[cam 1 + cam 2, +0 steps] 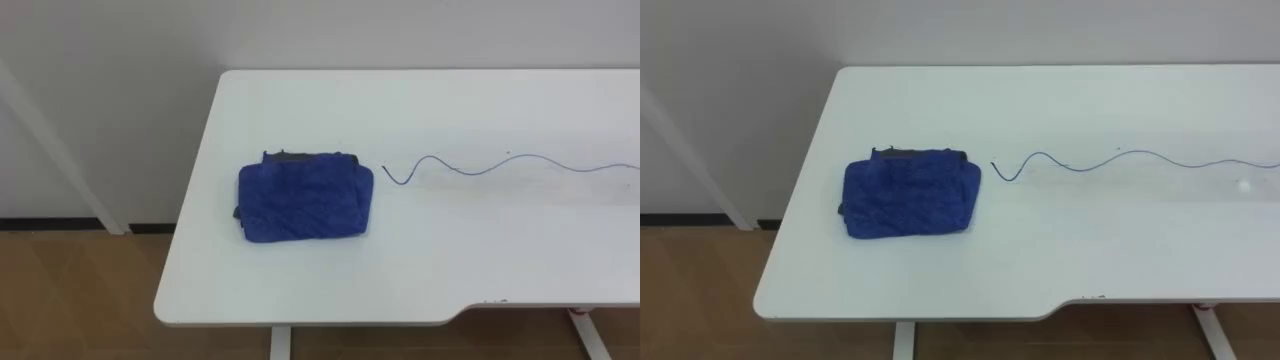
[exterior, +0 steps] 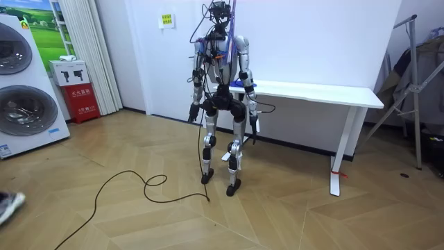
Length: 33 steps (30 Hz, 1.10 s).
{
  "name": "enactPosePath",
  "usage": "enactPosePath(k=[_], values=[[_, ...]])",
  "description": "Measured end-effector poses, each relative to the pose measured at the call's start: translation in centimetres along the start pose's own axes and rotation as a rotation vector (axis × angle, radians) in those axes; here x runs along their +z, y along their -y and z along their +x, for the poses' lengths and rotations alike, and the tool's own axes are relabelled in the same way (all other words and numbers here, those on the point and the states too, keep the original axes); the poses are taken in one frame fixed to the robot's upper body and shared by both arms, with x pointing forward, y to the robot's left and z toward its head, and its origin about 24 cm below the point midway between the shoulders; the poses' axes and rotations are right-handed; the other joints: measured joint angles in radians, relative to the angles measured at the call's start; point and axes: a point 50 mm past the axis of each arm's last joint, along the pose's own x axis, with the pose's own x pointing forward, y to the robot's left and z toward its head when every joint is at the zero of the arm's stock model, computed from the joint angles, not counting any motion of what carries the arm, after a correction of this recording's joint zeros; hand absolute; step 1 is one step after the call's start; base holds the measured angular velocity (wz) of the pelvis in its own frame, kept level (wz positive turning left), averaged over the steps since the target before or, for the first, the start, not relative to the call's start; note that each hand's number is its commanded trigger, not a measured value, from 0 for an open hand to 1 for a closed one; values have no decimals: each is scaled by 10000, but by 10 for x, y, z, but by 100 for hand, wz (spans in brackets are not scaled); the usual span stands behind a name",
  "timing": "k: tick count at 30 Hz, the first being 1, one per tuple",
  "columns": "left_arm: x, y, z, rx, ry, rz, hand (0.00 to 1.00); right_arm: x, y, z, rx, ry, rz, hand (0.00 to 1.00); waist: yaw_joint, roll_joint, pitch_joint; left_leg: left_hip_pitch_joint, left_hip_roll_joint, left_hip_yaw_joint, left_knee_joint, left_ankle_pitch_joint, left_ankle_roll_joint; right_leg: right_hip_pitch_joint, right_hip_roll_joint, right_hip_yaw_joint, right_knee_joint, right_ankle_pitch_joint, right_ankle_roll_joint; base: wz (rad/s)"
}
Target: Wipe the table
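Observation:
A folded blue cloth [image 1: 305,198] lies on the white table [image 1: 450,270] near its left end, with a dark edge showing along its back and nothing touching it. A thin wavy blue line [image 1: 480,170] runs across the tabletop from just right of the cloth to the right edge of the view. In the room view I stand upright at the left end of the table [image 2: 312,92], facing it. Both arms hang down, with my left hand [image 2: 192,117] and right hand [image 2: 254,127] at hip height below the tabletop.
The table's front edge curves inward at the lower right [image 1: 470,305]. A white wall stands behind it and wooden floor [image 1: 70,290] lies to its left. Washing machines [image 2: 24,90] and a red box [image 2: 82,101] stand at the room view's left, a metal stand [image 2: 416,83] at its right.

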Motion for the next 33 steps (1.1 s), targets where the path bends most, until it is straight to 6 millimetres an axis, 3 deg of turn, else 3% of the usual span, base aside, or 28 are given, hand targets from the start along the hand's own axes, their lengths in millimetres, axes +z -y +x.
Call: enactPosePath(k=[14, 20, 24, 29, 31, 33], values=[[2, 0, 0, 12, 144, -51, 0, 3, 1, 0, -21, 155, 8, 0, 3, 8, 3, -1, -1, -6, 7, 0, 0, 3, -3, 0, 4, 0, 0, 0], [-3, -1, 0, -50, -59, -488, 0, -1, 0, 0, 79, 173, 1252, 0, 23, -38, 17, 1, -3, 9, 12, 0, 0, 6, -3, 31, -5, -2, 3, 0], [-9, -4, 0, 16, -288, -1014, 0, -10, 0, 1, 21, -96, 3145, 0, -17, -58, 15, 44, -10, -6, 5, 0, 0, 59, -7, 27, -18, -2, 2, 0], [-29, -12, 0, 316, -934, -1961, 0, -31, 9, 1, -536, -710, 7856, 0, -319, -172, 51, 137, -28, -67, 1, 0, 0, 175, -14, 17, -45, -20, 20, 0], [-34, -18, 1, 524, -1102, -2340, 0, -42, 20, 0, -908, -991, 9467, 0, -523, -275, 31, 136, -45, -106, -8, 0, 0, 174, -23, 11, -41, -28, 31, 0], [-42, -27, 1, 781, -1366, -2735, 0, -53, 43, -5, -1762, -1029, 11216, 0, -667, -421, 38, 137, -65, -116, -19, 1, 2, 162, -38, 13, -21, -33, 42, 0]])
